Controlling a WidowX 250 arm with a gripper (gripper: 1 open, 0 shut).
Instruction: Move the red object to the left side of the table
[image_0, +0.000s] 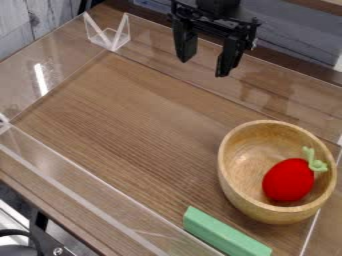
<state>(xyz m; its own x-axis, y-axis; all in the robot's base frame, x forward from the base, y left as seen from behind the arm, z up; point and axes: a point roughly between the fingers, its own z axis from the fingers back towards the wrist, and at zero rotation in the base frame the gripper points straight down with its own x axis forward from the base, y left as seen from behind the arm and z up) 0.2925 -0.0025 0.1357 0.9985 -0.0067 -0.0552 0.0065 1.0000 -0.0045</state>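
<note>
The red object (289, 180), a small rounded toy fruit with a green leafy stem, lies inside a round light wooden bowl (243, 150) at the right front of the table (127, 120). My gripper (210, 55) hangs at the back of the table, well above and behind the bowl, pointing straight down. Its black fingers (227, 60) stand apart and hold nothing.
A flat green block (225, 232) lies by the front edge, just left of the bowl's front. Low clear acrylic walls (80, 185) run around the tabletop, with a clear bracket (107, 33) at the back left corner. Bare wood spans the left and middle.
</note>
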